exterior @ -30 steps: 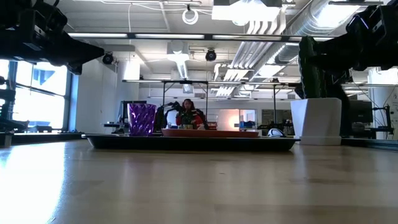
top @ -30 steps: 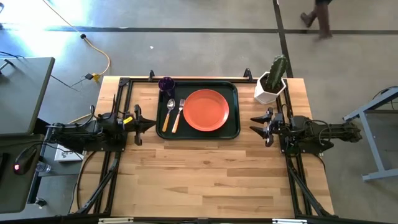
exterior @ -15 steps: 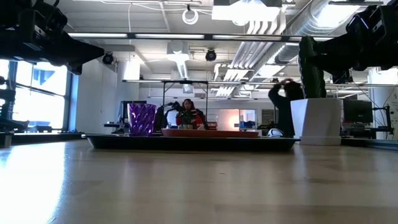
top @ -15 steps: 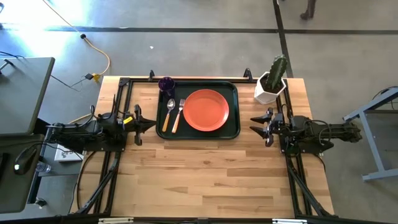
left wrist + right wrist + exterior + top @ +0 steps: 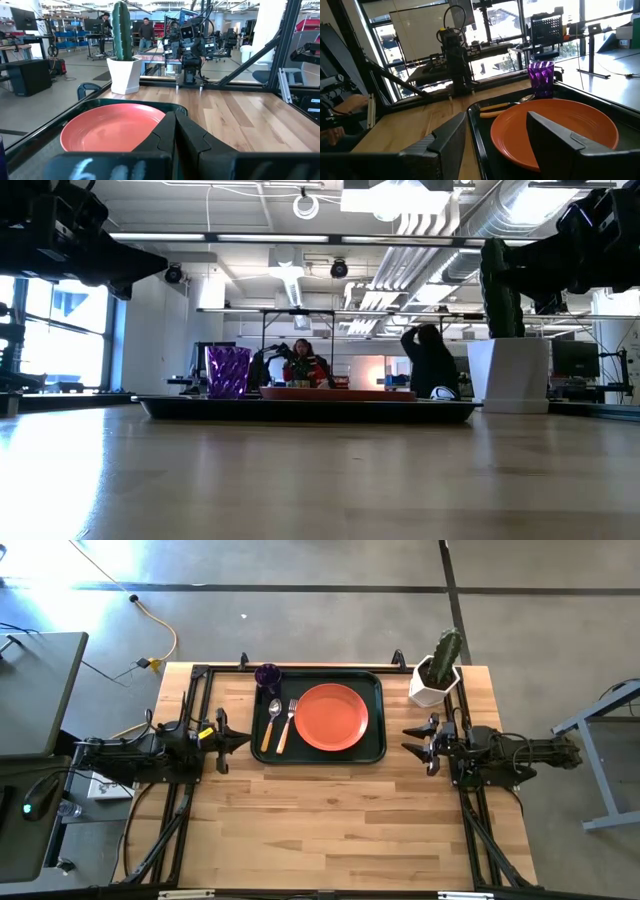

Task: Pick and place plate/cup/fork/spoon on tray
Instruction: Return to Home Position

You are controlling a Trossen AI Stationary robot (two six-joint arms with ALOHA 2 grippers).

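The dark green tray point(image 5: 378, 745) lies at the table's far middle. On it rest the orange-red plate point(image 5: 331, 717), the spoon point(image 5: 271, 723), the fork point(image 5: 287, 723) and, in its far left corner, the purple cup point(image 5: 267, 675). My left gripper point(image 5: 246, 739) is shut and empty, just left of the tray. My right gripper point(image 5: 406, 739) is open and empty, right of the tray. In the left wrist view the shut fingers point(image 5: 175, 135) point at the plate point(image 5: 110, 127). The right wrist view shows the plate point(image 5: 585, 120), the cup point(image 5: 540, 77) and the wooden handles point(image 5: 500, 107).
A white pot with a cactus point(image 5: 436, 675) stands at the far right corner, right of the tray. Black frame rails point(image 5: 190, 710) run along the table's left, right and far sides. Bare wood point(image 5: 320, 820) lies near the front. A person point(image 5: 428, 362) stands in the room beyond.
Neither arm nor any of the tableware has moved. Only a person in the room beyond the table has walked across.
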